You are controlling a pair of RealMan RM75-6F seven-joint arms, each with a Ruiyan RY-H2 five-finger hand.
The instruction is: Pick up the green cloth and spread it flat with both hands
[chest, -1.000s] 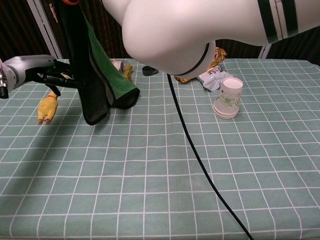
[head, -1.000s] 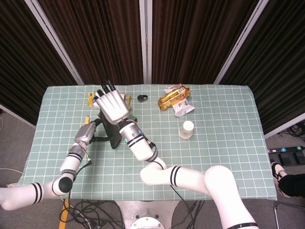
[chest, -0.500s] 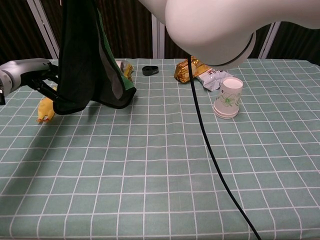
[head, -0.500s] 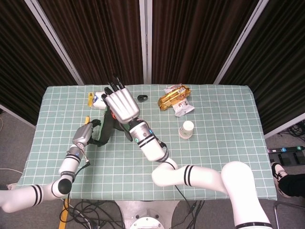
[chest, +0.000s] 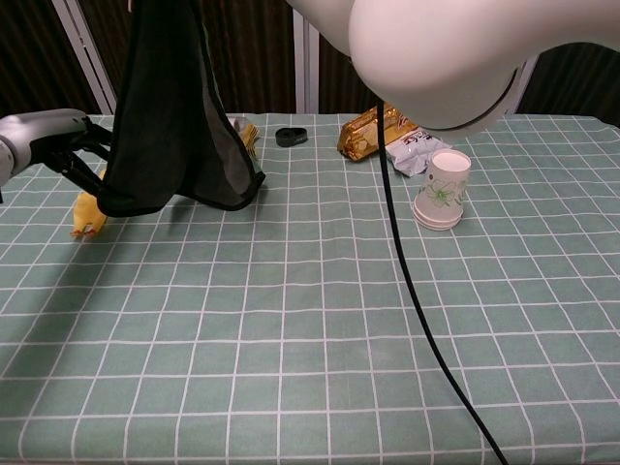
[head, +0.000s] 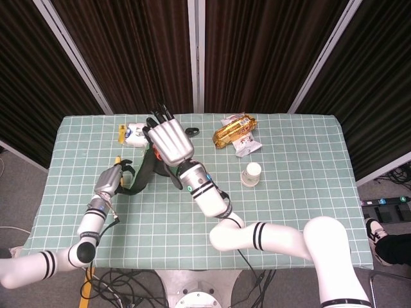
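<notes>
Green cloth (chest: 174, 116) hangs above the checked table (chest: 320, 320) from my right hand. My right hand (head: 170, 138) holds its upper end high; my left hand (head: 112, 181) is at the lower corner, out to the left. Its long axis slopes down towards my left, so spreading means pulling the ends apart.

Matt dark cloth (chest: 165, 126), glossy gold snack wrapper (head: 234, 129), checked fabric tablecloth (chest: 291, 320).
</notes>
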